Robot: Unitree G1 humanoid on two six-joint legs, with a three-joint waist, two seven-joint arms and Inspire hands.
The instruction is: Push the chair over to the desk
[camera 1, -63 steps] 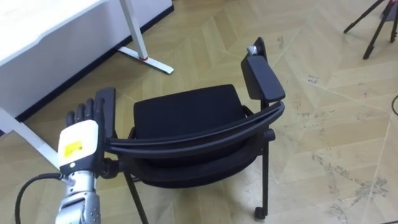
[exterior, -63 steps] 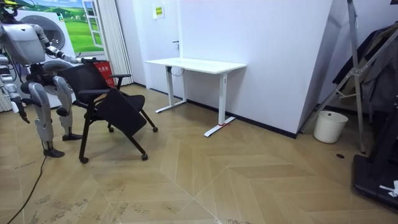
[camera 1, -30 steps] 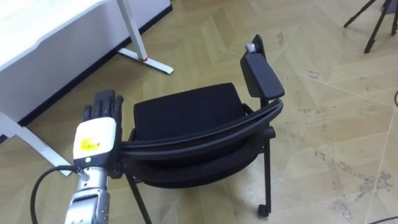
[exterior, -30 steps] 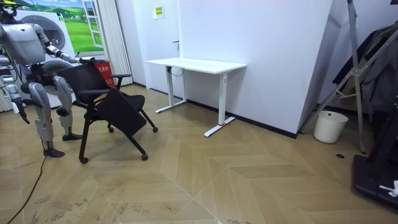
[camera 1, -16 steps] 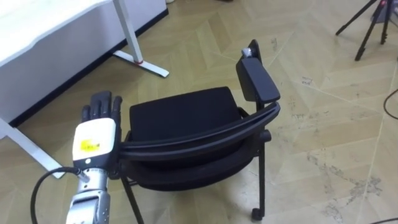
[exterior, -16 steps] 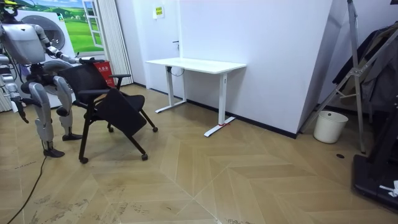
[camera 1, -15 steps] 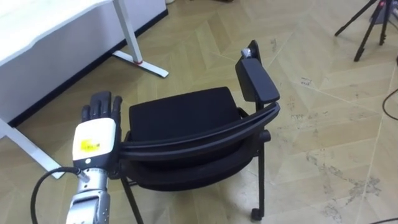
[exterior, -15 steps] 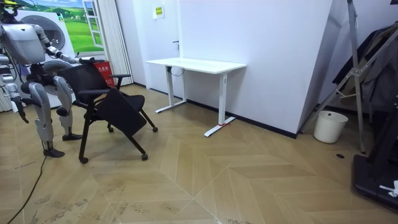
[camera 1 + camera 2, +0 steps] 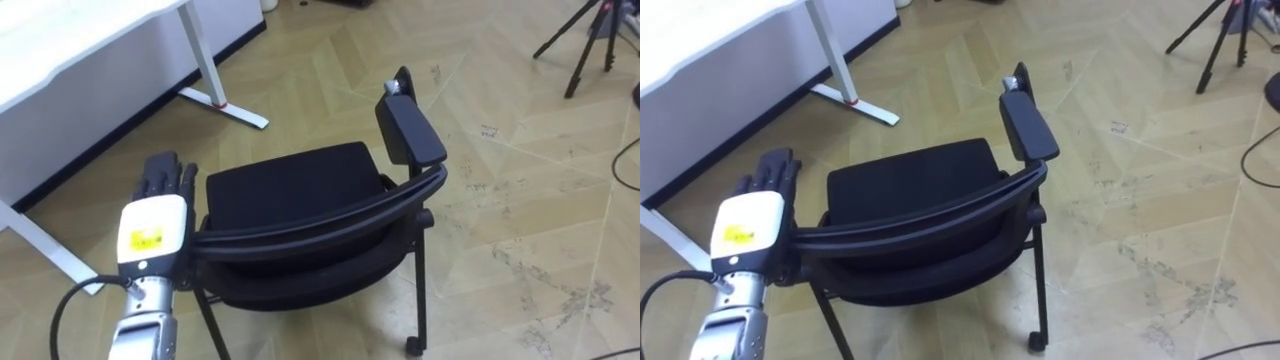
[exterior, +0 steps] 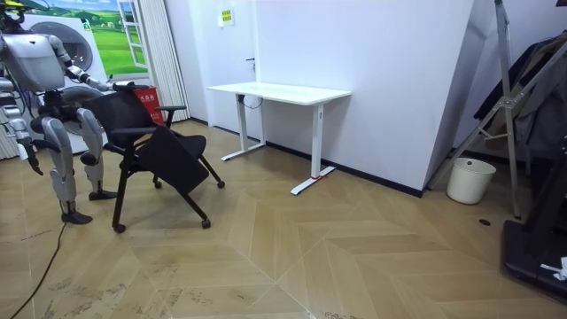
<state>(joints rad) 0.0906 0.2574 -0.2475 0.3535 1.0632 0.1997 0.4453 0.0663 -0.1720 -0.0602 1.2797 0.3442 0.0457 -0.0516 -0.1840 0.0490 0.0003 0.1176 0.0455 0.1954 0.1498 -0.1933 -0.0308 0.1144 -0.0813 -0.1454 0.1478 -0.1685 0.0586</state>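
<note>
A black chair [image 9: 290, 185] with a curved backrest rim [image 9: 320, 222] stands just before me, its seat facing away toward the white desk. Its right armrest [image 9: 410, 130] sticks up at the far right. My left hand [image 9: 152, 218] lies over the chair's left armrest where the backrest rim ends, fingers straight and pointing forward, also seen as the left hand [image 9: 748, 228]. In the room view I stand at the room view's left, behind the chair [image 10: 146, 142]. My right hand [image 10: 34, 159] hangs by my side there, too small to read.
A white desk [image 9: 80, 40] with a white leg and foot [image 9: 225, 100] stands ahead to the left; in the room view the desk [image 10: 279, 91] is against the wall. Tripod legs [image 9: 580, 40] stand at the far right. Wooden floor lies open to the right of the chair.
My left hand has slid to the right onto the chair's left armrest, which now lies under it. The eye view has shifted a little. The chair stays put in the room view.
</note>
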